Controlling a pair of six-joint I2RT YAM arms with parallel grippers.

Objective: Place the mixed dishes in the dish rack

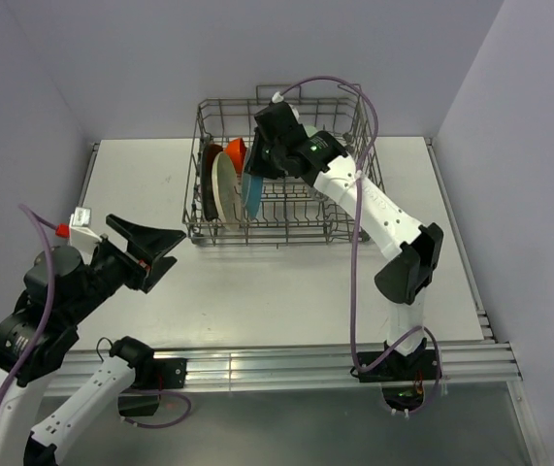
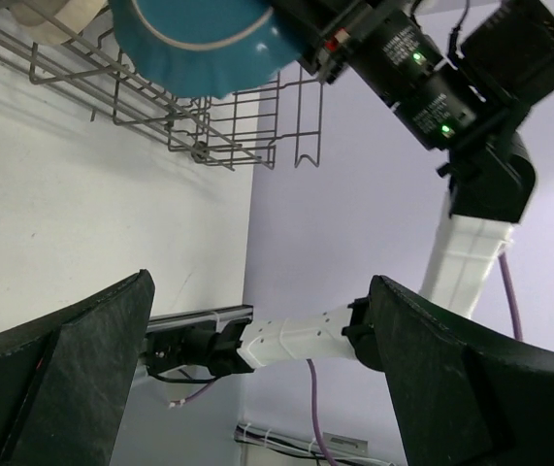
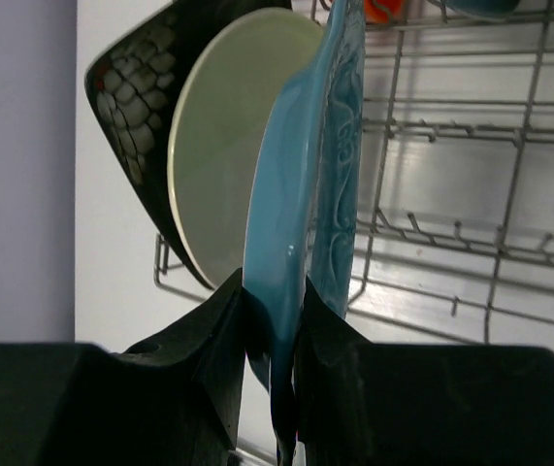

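The teal plate (image 3: 286, 223) stands on edge inside the rack (image 1: 354, 233), toward its left end, and my right pincer (image 3: 275, 320) is clamped on its rim from above. I judge it is being set between the tines, not yet let go. Just left of it stands the cream plate (image 3: 228, 146), then the black patterned plate (image 3: 126, 87) against the left wall. The red-orange bowl (image 1: 235, 150) sits behind them, at the far side.

So four dishes look loaded, counting a pale green one behind my right pincer, and a fifth is nearly in. I cannot make out any cups or a glass, as my right arm hides part of the rack.

The cream plate is what I must mind: it is very close, and a tilt of the teal one would knock it. My left pincer (image 1: 165, 252) hangs spread wide and holding nothing over the near left of the surface (image 1: 286, 291), well apart from the rack.
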